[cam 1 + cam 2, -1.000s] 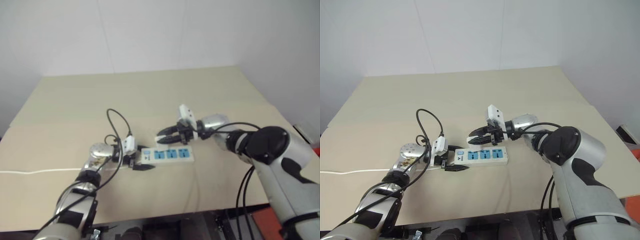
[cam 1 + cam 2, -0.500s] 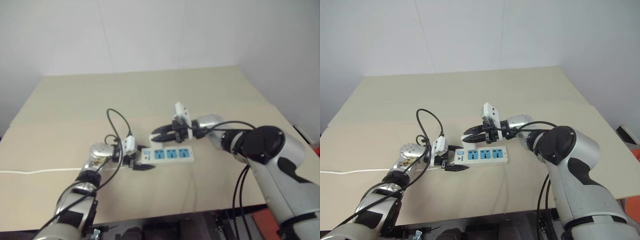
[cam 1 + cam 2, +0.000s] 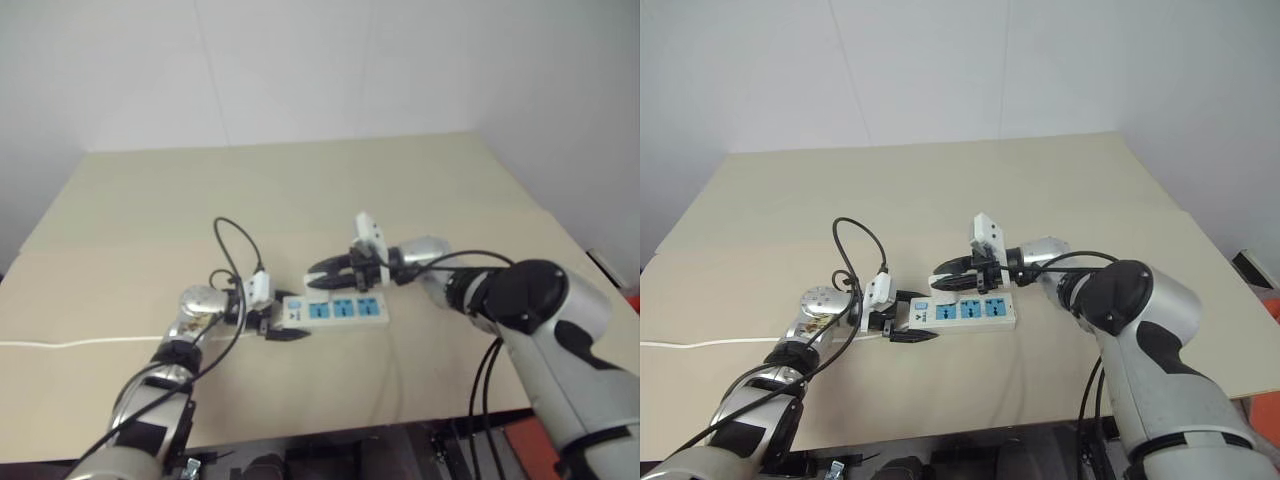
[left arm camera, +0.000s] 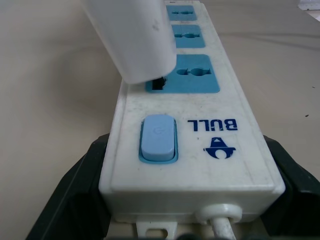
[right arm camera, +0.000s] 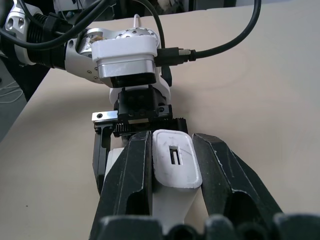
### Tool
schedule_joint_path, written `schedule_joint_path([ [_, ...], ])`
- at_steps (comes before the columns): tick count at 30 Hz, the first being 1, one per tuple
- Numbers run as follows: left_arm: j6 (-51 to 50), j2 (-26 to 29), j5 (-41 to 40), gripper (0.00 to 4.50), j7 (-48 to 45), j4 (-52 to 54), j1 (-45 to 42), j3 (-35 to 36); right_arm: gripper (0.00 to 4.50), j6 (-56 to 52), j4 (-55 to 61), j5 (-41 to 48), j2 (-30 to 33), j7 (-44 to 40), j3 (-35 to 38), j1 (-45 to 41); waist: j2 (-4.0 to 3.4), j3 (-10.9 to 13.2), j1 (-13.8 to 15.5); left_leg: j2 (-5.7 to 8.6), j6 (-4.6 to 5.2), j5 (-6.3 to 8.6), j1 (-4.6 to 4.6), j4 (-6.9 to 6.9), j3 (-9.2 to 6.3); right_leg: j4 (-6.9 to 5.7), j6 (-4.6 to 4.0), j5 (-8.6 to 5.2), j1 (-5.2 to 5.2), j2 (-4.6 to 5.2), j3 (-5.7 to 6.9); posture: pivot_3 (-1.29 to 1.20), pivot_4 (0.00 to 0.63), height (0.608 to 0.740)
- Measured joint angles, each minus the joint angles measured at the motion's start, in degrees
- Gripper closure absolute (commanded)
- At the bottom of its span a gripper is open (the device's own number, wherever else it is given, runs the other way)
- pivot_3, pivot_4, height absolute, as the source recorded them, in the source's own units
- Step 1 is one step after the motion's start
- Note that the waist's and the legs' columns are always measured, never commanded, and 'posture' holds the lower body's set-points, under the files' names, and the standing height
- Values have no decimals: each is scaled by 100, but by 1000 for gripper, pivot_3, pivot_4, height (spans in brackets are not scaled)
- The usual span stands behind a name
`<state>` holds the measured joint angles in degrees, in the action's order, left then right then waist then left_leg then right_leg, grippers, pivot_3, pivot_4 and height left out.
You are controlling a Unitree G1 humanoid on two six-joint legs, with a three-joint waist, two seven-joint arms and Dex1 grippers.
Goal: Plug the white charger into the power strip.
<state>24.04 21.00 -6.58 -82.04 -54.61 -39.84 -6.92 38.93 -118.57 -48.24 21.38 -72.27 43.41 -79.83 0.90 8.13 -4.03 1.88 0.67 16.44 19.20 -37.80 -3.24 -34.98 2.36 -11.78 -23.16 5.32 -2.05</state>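
The power strip lay flat near the middle of the tan table, its switch end clamped between the left gripper's fingers. At about one o'clock from that grip, the right gripper pinched the white charger, whose lower end sat at the socket nearest the blue switch.
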Motion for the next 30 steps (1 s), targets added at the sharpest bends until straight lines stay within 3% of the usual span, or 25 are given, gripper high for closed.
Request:
schedule_joint_path([
  [6, 8, -4, 3, 952, 8, -3, 0, -3, 3371, 242, -1, -4, 5, 28, -1, 101, 0, 0, 3, 0, 0, 0, 0, 0, 0, 1, 0, 0, 1, 0, 1, 0, 150, 740],
  [14, 21, -2, 39, 952, 39, -16, 0, -4, 3371, 1964, -1, -92, -2, 393, 135, 916, 4, -2, -7, 2, 0, 0, -12, 0, 7, 2, 1, -1, 16, 0, -1, 0, 150, 740],
  [30, -29, 44, 115, 952, 83, -72, 20, -2, 3371, 1436, 2, -3, -169, 643, -207, 721, 32, -25, -72, -4, 8, 7, -97, 11, -8, 11, 7, -6, 94, -6, -8, 0, 150, 740],
])
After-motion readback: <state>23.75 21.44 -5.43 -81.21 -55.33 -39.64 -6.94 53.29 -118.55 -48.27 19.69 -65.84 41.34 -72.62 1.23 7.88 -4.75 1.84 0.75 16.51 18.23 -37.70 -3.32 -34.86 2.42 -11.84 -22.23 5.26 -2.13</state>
